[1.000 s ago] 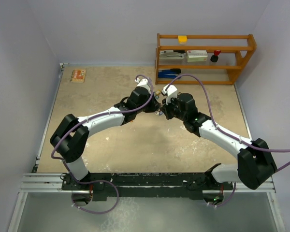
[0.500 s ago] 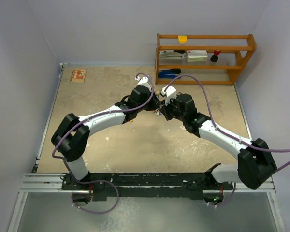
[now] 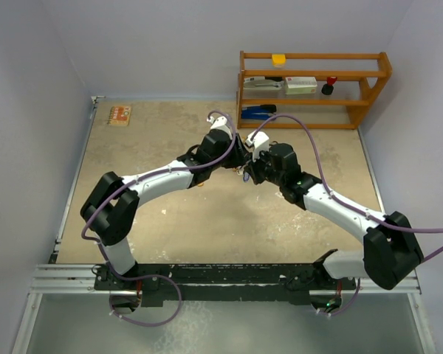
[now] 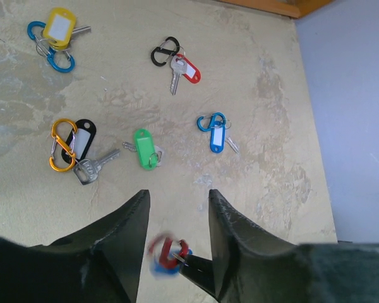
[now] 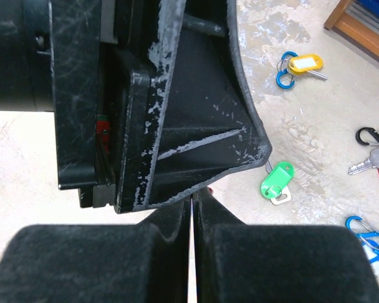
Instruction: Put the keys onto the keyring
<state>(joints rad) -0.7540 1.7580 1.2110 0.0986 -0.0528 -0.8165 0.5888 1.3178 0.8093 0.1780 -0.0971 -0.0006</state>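
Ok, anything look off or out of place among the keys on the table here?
Nothing spilled or damaged. The green-tagged key lies without a carabiner, whereas the yellow tag, red tag, blue tag and black tag each sit with one.

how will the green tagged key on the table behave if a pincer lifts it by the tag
The green-tagged key looks flat and thin, so probably light and likely to slide on the smooth table rather than roll. Its metal parts seem loosely linked to the plastic tag, so they would probably dangle when lifted.
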